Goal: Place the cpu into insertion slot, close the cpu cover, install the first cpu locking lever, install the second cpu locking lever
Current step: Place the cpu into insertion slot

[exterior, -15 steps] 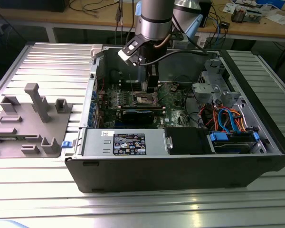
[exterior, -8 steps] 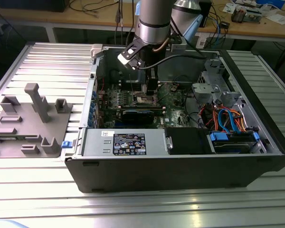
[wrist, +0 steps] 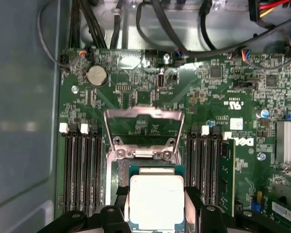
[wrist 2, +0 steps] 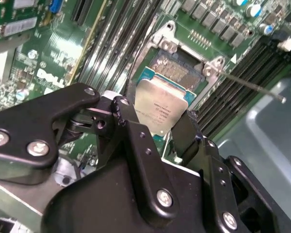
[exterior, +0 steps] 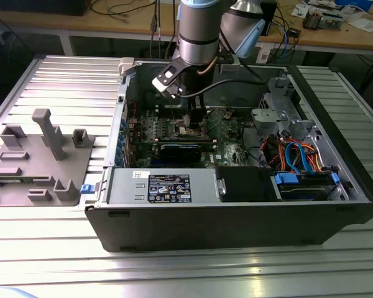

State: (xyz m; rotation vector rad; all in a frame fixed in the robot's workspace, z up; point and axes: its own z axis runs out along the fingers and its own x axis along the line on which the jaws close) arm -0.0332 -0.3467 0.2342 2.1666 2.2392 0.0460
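The insertion slot [wrist 2: 177, 68] — mostly hidden behind the cpu [wrist 2: 160, 104].

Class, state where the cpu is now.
In both wrist views the cpu is held by the gripper at the insertion slot, beside the raised cpu cover.

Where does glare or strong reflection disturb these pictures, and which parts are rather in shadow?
In the first wrist view, glare washes the metal top of the cpu almost white, and the raised cpu cover shines too; in the second wrist view the cpu is evenly lit, without glare; in the exterior view, bright reflections lie on the ribbed metal table, while inside the computer case it is dim.
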